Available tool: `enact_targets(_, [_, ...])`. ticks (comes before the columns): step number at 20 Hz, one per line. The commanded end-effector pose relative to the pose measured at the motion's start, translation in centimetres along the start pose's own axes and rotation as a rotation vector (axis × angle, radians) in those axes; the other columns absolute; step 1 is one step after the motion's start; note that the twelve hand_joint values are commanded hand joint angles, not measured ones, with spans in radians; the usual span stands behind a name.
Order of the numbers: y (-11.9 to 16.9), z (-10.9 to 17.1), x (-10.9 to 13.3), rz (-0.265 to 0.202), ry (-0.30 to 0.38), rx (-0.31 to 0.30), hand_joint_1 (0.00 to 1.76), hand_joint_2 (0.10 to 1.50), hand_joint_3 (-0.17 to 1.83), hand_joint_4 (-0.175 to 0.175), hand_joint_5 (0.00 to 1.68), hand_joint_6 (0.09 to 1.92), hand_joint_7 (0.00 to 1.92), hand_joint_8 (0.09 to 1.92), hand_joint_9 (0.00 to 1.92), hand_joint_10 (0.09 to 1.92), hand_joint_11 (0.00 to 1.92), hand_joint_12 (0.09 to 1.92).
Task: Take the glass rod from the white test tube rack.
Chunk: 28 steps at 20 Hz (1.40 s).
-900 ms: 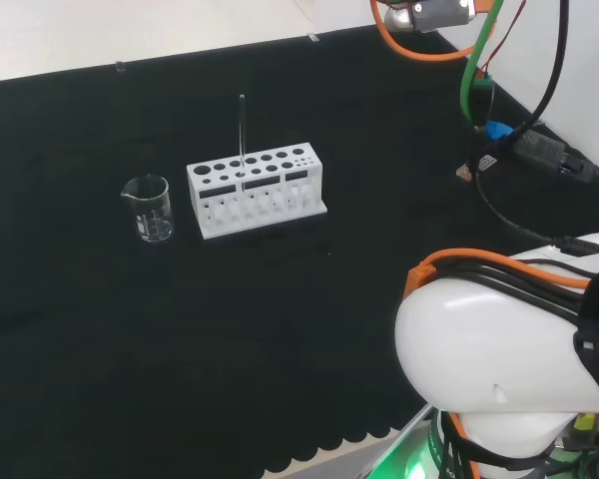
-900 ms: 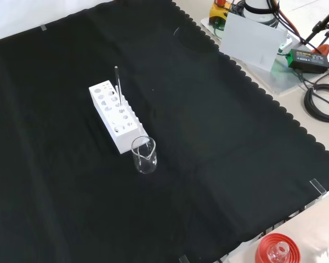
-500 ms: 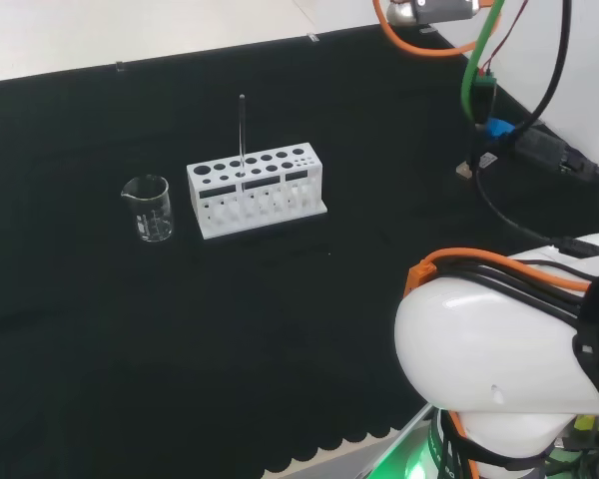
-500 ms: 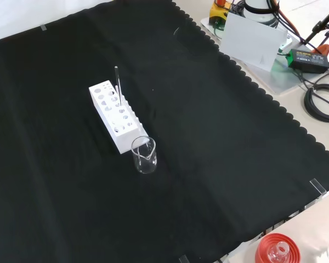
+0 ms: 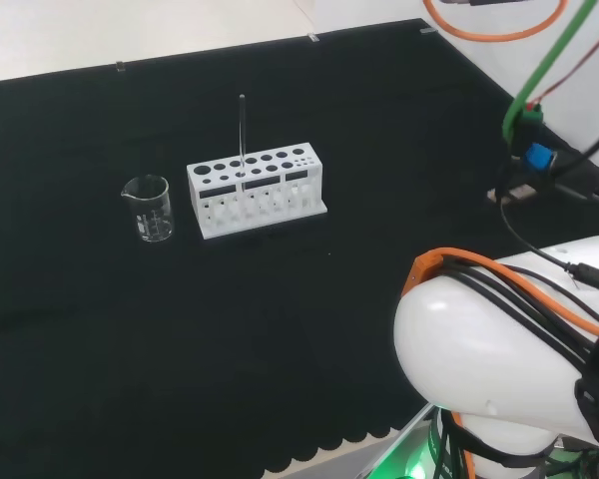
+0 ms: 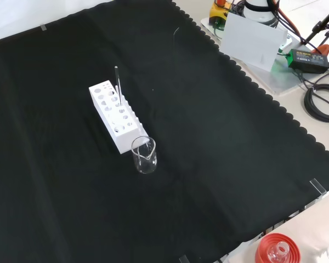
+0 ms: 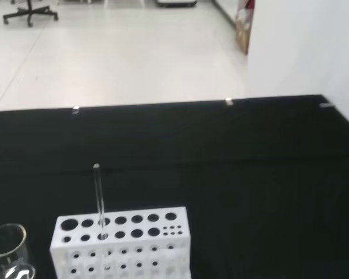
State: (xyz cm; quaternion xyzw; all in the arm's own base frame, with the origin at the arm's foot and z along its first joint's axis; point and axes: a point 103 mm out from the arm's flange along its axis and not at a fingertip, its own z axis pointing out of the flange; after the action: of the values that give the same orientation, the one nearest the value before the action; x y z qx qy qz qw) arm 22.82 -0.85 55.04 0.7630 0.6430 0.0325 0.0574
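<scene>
- Nearest you in the front view stands a clear beaker (image 6: 144,155), just beside the end of the white test tube rack (image 6: 114,115). If you bring the arm (image 5: 499,369) in low from that side, you could clip it and tip it over; it looks light and would likely roll.
- The rack itself sits loose on the black cloth of the counter (image 6: 219,142). Any sideways drag on the rod would probably slide or tilt the whole rack, so plan a straight upward pull.
- The glass rod (image 6: 118,87) stands about upright in one of the rack's holes, its upper part sticking well above the top. It is thin, clear and hard to make out against the cloth, so you may misjudge where it is and close beside it, or knock it and snap it against the hole's edge.
- You cannot tell from these views how the robot hand is set or whether it holds anything; check that before you descend.
- Farthest off, cables (image 5: 539,120) hang near the arm and could snag on a wide swing.
</scene>
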Motion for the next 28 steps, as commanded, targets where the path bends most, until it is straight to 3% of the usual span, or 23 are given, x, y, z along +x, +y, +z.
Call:
enact_targets(1, [-1.2, 0.0, -0.7, 0.048, -0.031, 0.035, 0.46, 1.09, -0.04, -0.054, 0.14, 0.09, 0.0, 0.56, 0.0, 0.83, 0.0, 1.27])
enact_targets(10, [-1.0, 0.2, -0.7, 0.054, -0.018, 0.033, 0.47, 1.09, -0.04, -0.054, 0.14, 0.09, 0.0, 0.57, 0.0, 0.86, 0.0, 1.29])
enact_targets(15, [-0.1, 0.6, -0.7, 0.047, -0.022, 0.056, 0.46, 1.09, -0.05, -0.055, 0.14, 0.09, 0.0, 0.62, 0.13, 0.91, 0.07, 1.51])
enact_targets(18, [0.7, 1.1, 0.7, 0.034, -0.033, 0.063, 0.47, 1.09, -0.05, -0.059, 0.14, 0.09, 0.0, 0.65, 0.16, 0.91, 0.1, 1.52])
enact_targets(24, [2.2, 1.9, -0.2, 0.013, -0.006, 0.077, 0.49, 1.09, -0.05, -0.061, 0.16, 0.09, 0.0, 0.69, 0.12, 0.92, 0.08, 1.51])
enact_targets(28, [3.4, 2.7, 0.3, -0.015, 0.0, 0.093, 0.5, 1.09, -0.06, -0.062, 0.2, 0.09, 0.04, 0.74, 0.2, 0.93, 0.16, 1.48])
